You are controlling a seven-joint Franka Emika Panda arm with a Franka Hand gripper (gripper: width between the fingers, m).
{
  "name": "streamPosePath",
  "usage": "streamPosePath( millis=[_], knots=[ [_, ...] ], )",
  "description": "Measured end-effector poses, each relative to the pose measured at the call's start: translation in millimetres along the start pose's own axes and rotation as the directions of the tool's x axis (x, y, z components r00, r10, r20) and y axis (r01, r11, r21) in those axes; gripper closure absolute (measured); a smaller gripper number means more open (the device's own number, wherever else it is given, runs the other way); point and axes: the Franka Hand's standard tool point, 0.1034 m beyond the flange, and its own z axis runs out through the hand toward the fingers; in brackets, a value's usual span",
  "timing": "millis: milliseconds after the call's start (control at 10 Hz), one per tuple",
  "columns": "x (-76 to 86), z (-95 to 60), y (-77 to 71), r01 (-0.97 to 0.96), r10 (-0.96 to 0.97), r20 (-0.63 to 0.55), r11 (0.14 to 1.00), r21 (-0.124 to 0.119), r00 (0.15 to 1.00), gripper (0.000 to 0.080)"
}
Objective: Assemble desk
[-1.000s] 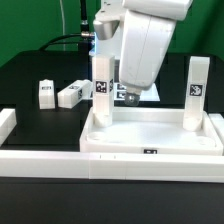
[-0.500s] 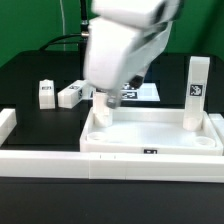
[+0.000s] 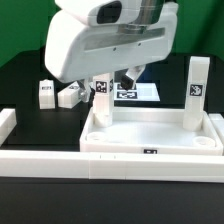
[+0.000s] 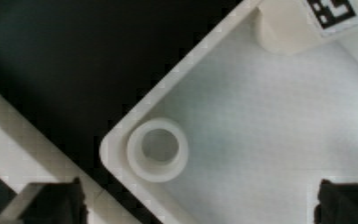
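I read the arm (image 3: 100, 40) bent low across the upper frame, gripper (image 4: 194, 205) jaws apart over the tray (image 3: 150, 135) at lower centre, which holds the left leg (image 3: 101, 95) and right leg (image 3: 197, 85) upright.

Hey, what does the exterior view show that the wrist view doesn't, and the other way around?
Only the exterior view: two loose legs lying on the table, the marker board and the arm itself. Only the wrist view: an empty round socket up close, and the gripper open with nothing between its fingers. Both: the desk top with a tagged upright leg standing in a corner.
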Motion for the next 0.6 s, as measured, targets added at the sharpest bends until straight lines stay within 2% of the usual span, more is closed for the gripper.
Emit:
streamPosePath(
  millis=[100,200,300,400,500,600],
  knots=[
    [-1.8,0.2,0.8,-0.058,0.058,0.002,0.998,0.005,0.998,0.0151],
    [-16.2,3.0,4.8,-0.123,0.122,0.015,0.99,0.065,0.992,0.0151],
    [-36.2,7.1,17.5,-0.2,0.198,0.027,0.972,0.12,0.98,0.0151],
    [-54.0,10.2,28.7,-0.235,0.23,0.05,0.961,0.147,0.972,0.0151],
    [-70.9,15.1,45.3,-0.207,0.203,0.037,0.967,0.147,0.978,0.0151],
    [-83.7,19.3,54.7,-0.233,0.229,0.042,0.961,0.147,0.973,0.0151]
  ],
)
